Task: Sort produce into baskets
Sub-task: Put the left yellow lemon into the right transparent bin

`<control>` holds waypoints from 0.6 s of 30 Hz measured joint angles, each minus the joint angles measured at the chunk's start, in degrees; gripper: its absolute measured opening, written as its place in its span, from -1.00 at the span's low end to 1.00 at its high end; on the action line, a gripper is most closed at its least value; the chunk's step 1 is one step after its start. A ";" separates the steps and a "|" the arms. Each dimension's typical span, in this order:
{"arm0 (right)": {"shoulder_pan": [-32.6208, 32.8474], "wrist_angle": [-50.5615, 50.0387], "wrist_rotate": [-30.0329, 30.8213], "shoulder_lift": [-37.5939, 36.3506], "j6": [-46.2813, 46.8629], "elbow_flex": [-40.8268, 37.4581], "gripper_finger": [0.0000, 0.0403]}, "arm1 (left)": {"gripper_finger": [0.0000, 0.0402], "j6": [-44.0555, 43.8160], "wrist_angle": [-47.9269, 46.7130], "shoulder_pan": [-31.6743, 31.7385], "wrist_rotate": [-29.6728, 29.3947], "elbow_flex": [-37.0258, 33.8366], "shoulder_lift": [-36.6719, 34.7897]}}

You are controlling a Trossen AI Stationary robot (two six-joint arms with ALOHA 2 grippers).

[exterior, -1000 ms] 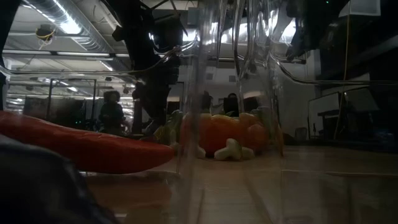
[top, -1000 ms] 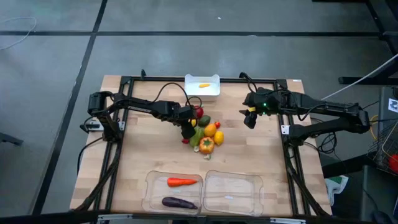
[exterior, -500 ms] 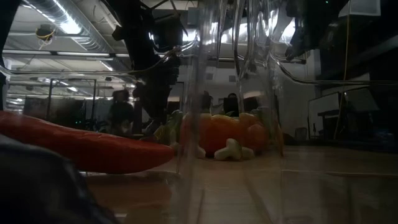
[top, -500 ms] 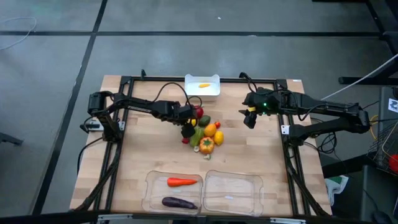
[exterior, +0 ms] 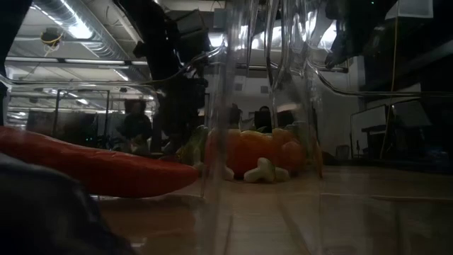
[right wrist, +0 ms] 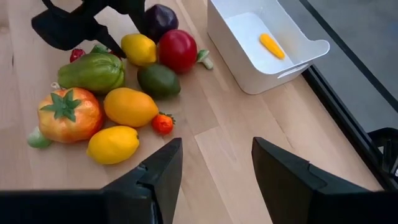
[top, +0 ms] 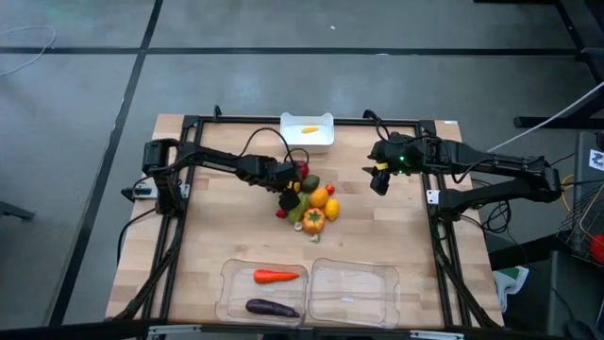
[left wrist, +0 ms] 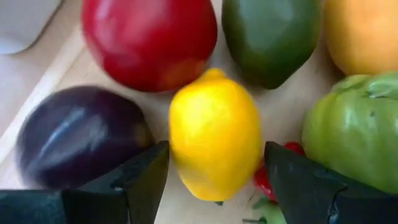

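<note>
The produce lies in a pile (top: pixel 309 200) at mid-table: a red apple (left wrist: pixel 149 40), a dark purple piece (left wrist: pixel 78 143), green pieces (left wrist: pixel 270 37), orange ones (right wrist: pixel 129 107) and lemons. My left gripper (top: pixel 289 194) is open at the pile's left side, and its fingers stand on either side of a yellow lemon (left wrist: pixel 214 143). My right gripper (top: pixel 379 179) is open and empty to the right of the pile. The left clear tray (top: pixel 230 283) holds an orange carrot (top: pixel 276 277) and a purple eggplant (top: pixel 272 307). The right clear tray (top: pixel 354 291) shows nothing in it. My left gripper's open fingers (left wrist: pixel 140 180) reach down from above and stand on either side of the lemon, which lies on the table. I cannot tell whether they touch it.
The white bin (top: pixel 307 132) stands at the far edge with a small yellow-orange piece (right wrist: pixel 272 45) in it. Bare wood lies between the pile and the clear trays at the near edge. People show in the room beyond the table in the low view (exterior: pixel 134 120).
My left gripper has moved a little down toward the table.
</note>
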 joint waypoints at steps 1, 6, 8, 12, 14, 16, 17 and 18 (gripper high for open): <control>0.02 -0.13 -0.05 0.01 0.00 0.00 -0.04 | 0.30 0.33 0.23 0.00 0.02 0.00 0.32; 0.00 -0.12 -0.05 0.01 0.00 0.00 -0.04 | 0.30 0.28 0.48 0.42 0.05 0.00 1.14; 0.00 -0.10 -0.05 0.01 0.00 0.00 -0.04 | 0.28 0.30 0.46 0.76 0.07 0.00 1.18; 0.00 -0.12 -0.03 0.01 0.00 0.00 -0.04 | 0.10 0.29 0.59 1.30 0.17 0.00 1.16; 0.00 -0.12 -0.03 0.01 0.00 0.00 -0.04 | -0.01 0.37 0.59 1.43 0.39 0.00 1.11; 0.00 -0.11 0.00 0.01 0.00 0.00 -0.04 | -0.08 0.57 0.56 1.44 0.56 0.00 1.01; 0.00 -0.12 0.00 0.01 0.00 0.00 -0.04 | -0.09 0.76 0.44 1.44 0.94 0.00 0.85; 0.00 -0.12 0.00 0.01 0.00 0.00 -0.04 | -0.10 1.15 0.28 1.42 1.03 0.00 0.54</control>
